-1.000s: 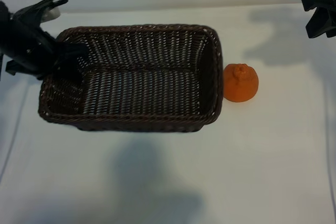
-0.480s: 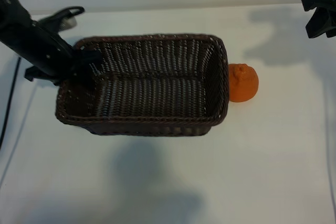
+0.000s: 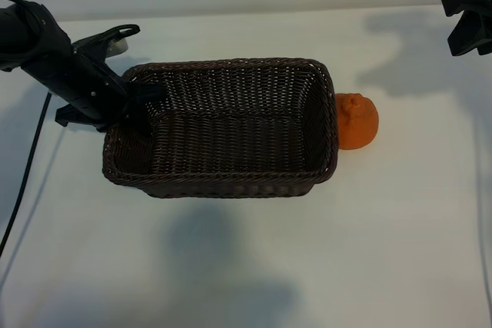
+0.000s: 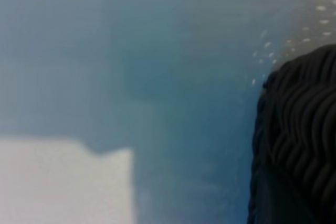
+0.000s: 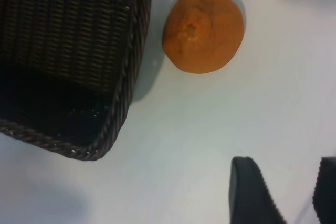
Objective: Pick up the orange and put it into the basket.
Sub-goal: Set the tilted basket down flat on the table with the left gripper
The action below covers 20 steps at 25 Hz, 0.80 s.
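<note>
The dark brown woven basket [image 3: 323, 124] lies in the middle of the white table. My left gripper [image 3: 132, 67] is shut on the rim at its left end, one finger outside and one inside the wall. The left wrist view shows mostly blurred table, with a piece of basket [image 4: 299, 140] weave at the right edge. The orange [image 3: 357, 120] sits on the table right beside the basket's right end, close enough that I cannot tell if they touch. It also shows in the right wrist view, orange [image 5: 203, 29] next to basket [image 5: 131, 72]. My right gripper [image 3: 467, 17] hangs open and empty at the far right corner, with both fingers [image 5: 251, 192] showing.
A black cable [image 3: 27, 174] from the left arm trails across the table at the left. Shadows of the arms fall on the white table [image 3: 231, 266] in front of the basket and at the back right.
My left gripper has lowered the basket and moved it a little to the right, so its right end now lies beside the orange. The orange and the right arm have stayed put.
</note>
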Each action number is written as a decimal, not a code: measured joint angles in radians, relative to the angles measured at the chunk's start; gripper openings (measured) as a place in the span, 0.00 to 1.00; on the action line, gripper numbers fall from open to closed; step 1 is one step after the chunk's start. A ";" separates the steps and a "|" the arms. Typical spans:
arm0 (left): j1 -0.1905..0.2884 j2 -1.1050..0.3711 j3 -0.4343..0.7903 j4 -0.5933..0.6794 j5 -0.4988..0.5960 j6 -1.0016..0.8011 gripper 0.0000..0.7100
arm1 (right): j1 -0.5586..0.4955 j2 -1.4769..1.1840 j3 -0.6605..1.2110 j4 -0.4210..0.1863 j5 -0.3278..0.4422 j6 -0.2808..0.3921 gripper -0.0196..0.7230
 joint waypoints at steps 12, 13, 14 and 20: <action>-0.007 0.001 -0.002 -0.007 -0.009 0.005 0.22 | 0.000 0.000 0.000 0.000 0.000 0.001 0.47; -0.007 0.001 -0.002 -0.007 -0.009 0.005 0.22 | 0.000 0.000 0.000 0.000 0.000 0.001 0.47; -0.007 0.001 -0.002 -0.007 -0.009 0.005 0.22 | 0.000 0.000 0.000 0.000 0.000 0.001 0.47; -0.007 0.001 -0.005 -0.028 -0.006 0.000 0.46 | 0.000 0.000 0.000 0.000 0.000 0.000 0.47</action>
